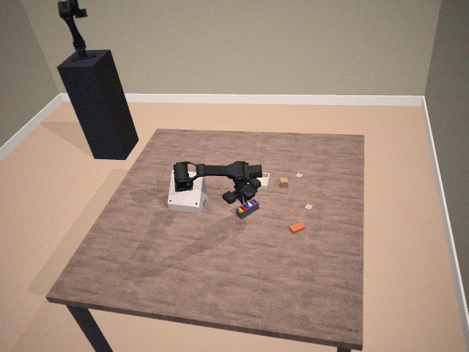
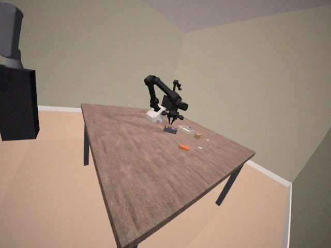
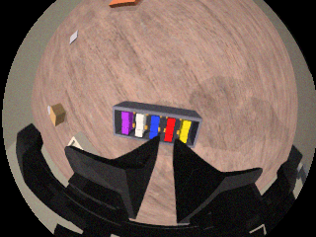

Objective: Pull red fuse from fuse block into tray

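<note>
The red fuse (image 1: pixel 243 207) (image 2: pixel 168 127) (image 3: pixel 170 129) stands in the dark fuse block (image 1: pixel 248 213) (image 2: pixel 169 130) (image 3: pixel 158 108), between the blue fuse (image 3: pixel 155 126) and the yellow fuse (image 3: pixel 185 131). The white fuse (image 3: pixel 140 124) and purple fuse (image 3: pixel 126 122) stand beyond the blue one. My gripper (image 1: pixel 243 202) (image 2: pixel 170 124) (image 3: pixel 167 141) points down above the block, empty, its fingertips a small gap apart. In the wrist view the tips appear by the block's near edge, below the blue and red fuses. The cream tray (image 1: pixel 269 180) (image 2: pixel 185 130) is partly hidden by the arm in the top view.
A wooden cube (image 1: pixel 283 182) (image 2: pixel 197 136) (image 3: pixel 57 115) stands beside the tray. A small purple object (image 2: pixel 190 127) is behind the tray. An orange block (image 1: pixel 297 227) (image 2: pixel 183 147) and two flat grey pieces (image 1: pixel 299 175) (image 1: pixel 308 207) lie farther from the arm's base.
</note>
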Action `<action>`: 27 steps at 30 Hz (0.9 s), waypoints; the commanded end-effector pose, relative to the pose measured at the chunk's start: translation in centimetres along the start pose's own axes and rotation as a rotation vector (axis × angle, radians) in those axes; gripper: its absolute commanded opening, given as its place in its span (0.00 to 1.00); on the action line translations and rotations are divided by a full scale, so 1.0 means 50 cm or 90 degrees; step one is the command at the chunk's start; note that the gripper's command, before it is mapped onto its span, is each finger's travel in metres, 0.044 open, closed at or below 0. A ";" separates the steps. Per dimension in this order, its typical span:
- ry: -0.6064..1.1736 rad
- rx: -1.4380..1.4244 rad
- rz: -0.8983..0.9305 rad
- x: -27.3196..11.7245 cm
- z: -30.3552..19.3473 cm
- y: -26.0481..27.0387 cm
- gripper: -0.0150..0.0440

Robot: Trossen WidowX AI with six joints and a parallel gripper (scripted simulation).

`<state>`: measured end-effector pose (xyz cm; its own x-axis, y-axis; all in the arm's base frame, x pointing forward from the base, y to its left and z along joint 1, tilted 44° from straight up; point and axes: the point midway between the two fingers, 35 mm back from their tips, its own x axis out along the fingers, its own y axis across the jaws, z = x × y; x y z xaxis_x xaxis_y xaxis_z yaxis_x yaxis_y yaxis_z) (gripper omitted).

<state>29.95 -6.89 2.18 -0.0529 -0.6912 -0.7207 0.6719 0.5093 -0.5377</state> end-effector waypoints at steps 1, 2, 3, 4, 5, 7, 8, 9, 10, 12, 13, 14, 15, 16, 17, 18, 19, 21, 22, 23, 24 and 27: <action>0.001 -0.005 -0.005 0.013 -0.002 -0.004 0.37; 0.001 -0.005 -0.005 0.015 -0.002 -0.004 0.37; 0.000 -0.005 -0.005 0.017 -0.002 -0.004 0.37; 0.000 -0.005 -0.005 0.019 -0.002 -0.004 0.37; 0.000 -0.005 -0.005 0.020 -0.002 -0.004 0.37; 0.000 -0.005 -0.006 0.024 -0.002 -0.005 0.37; 0.000 -0.005 -0.006 0.026 -0.002 -0.005 0.37; 0.000 -0.004 -0.006 0.028 -0.002 -0.005 0.37; 0.000 -0.004 -0.006 0.030 -0.002 -0.005 0.37; 0.000 -0.004 -0.006 0.034 -0.002 -0.005 0.37; 0.000 -0.004 -0.006 0.036 -0.002 -0.005 0.37; 0.000 -0.004 -0.006 0.038 -0.002 -0.005 0.37; 0.000 -0.004 -0.006 0.040 -0.002 -0.005 0.37; 0.000 -0.004 -0.006 0.042 -0.002 -0.005 0.37; 0.000 -0.004 -0.006 0.044 -0.002 -0.005 0.37; 0.000 -0.004 -0.006 0.045 -0.002 -0.005 0.37; 0.000 -0.004 -0.006 0.046 -0.002 -0.005 0.37; 0.000 -0.004 -0.006 0.047 -0.002 -0.006 0.37; 0.000 -0.004 -0.006 0.047 -0.002 -0.006 0.37; 0.000 -0.004 -0.006 0.047 -0.002 -0.006 0.37; 0.000 -0.004 -0.006 0.047 -0.002 -0.006 0.37; 0.000 -0.004 -0.006 0.047 -0.002 -0.006 0.37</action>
<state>29.72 -8.48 0.70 -0.0569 -0.6924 -0.7192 0.6714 0.5066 -0.5408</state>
